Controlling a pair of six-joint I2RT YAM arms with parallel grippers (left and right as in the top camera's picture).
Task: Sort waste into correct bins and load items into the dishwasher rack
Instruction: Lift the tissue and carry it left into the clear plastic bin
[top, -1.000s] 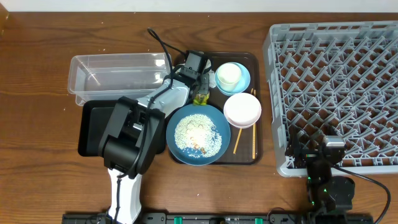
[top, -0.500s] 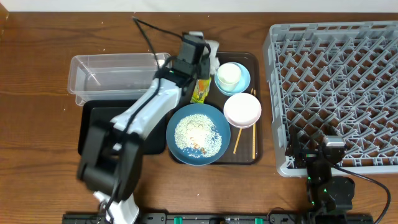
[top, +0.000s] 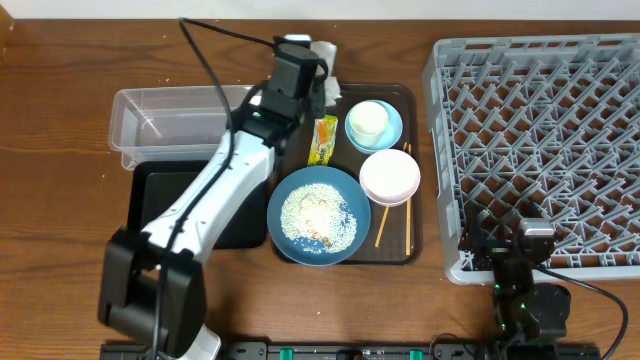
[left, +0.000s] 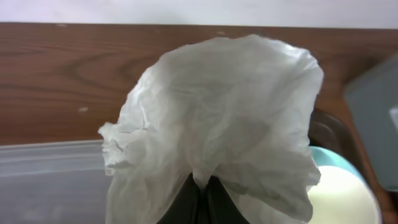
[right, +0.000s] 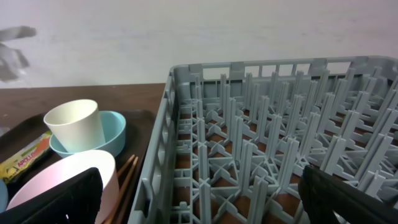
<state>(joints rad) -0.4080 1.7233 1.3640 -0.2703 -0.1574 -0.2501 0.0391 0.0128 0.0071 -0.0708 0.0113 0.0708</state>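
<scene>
While the left pincer (left: 200, 194) clamps shut on the crumpled napkin (left: 217, 118) over the serving tray's (top: 395, 245) far corner, the clear tub (top: 180, 125) lies just to its left; the right pincer (top: 505, 225), wide open, sits far off by the rack (top: 540, 100).

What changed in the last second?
Left gripper shut on the napkin and carried it from over the brown tray toward the far side. Plate, white bowl, blue bowl, cup, chopsticks, rack, right gripper: unchanged.
</scene>
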